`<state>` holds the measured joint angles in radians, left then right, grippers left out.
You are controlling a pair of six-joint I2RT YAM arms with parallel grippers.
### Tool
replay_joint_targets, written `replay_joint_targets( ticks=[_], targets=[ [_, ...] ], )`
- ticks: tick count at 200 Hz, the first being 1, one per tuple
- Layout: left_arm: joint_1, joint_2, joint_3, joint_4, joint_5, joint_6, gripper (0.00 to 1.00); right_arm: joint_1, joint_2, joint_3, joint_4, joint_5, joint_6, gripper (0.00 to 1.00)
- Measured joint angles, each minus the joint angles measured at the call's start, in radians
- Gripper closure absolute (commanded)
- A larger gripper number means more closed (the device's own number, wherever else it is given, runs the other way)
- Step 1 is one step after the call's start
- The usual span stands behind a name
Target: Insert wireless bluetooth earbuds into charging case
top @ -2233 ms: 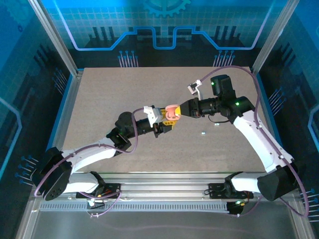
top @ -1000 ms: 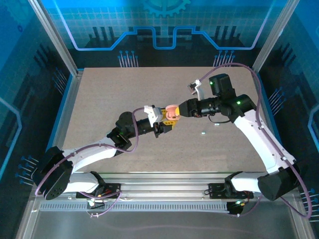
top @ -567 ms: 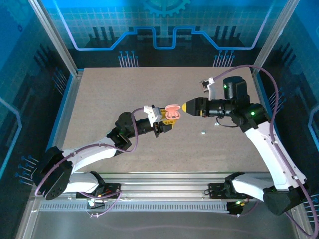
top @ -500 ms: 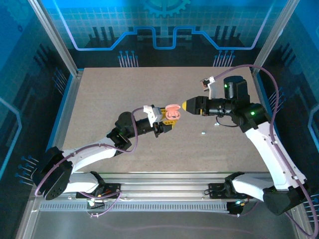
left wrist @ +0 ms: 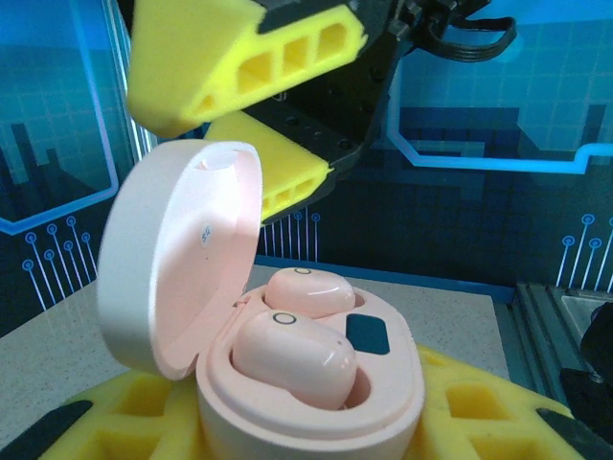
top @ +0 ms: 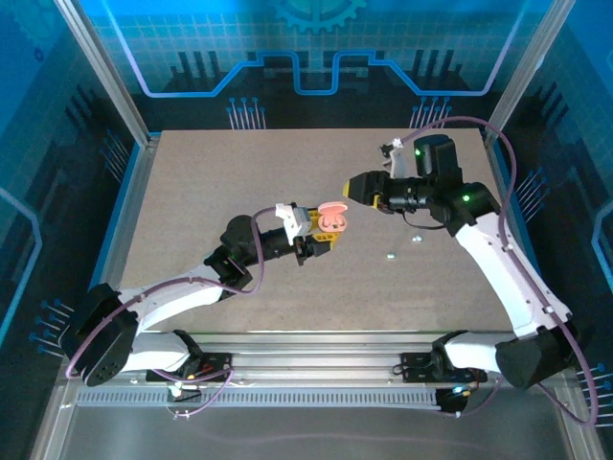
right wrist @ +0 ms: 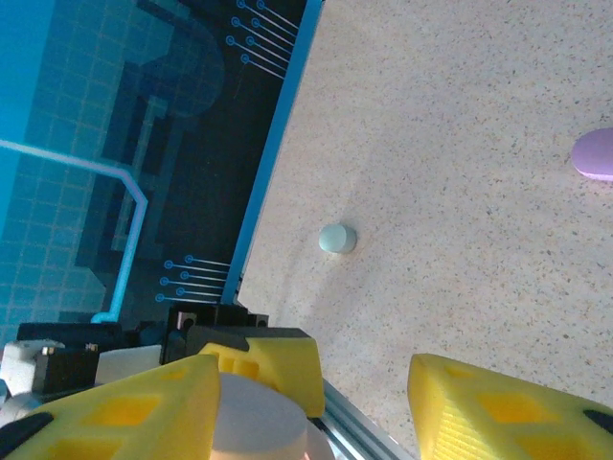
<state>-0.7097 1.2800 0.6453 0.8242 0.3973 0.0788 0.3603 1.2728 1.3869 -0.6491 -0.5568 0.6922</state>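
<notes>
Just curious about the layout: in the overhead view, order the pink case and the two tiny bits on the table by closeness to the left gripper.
1. Pink charging case, held in the left gripper.
2. Tiny speck, to its right, nearer the front.
3. Other tiny speck, farther right.

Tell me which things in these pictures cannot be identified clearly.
Purple object, right wrist view: cut off by the right edge; earbud or case, I cannot tell.
Near speck and far speck on the table, top view: too small to identify.
Pink case, left wrist view: its base is cut off by the bottom edge.
</notes>
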Motion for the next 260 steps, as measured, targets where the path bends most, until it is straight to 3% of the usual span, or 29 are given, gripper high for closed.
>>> replay_joint_targets(
  ticks=[157, 260],
  targets=[
    [0.0, 0.0, 0.0, -0.003, 0.001, 0.0, 0.66, 0.008, 0.07, 0.029, -0.024, -0.049, 0.006, 0.42],
    [0.0, 0.0, 0.0, -0.003, 0.001, -0.001, 0.66, 0.008, -0.005, -0.046, -0.033, -0.077, -0.004, 0.42]
  ],
)
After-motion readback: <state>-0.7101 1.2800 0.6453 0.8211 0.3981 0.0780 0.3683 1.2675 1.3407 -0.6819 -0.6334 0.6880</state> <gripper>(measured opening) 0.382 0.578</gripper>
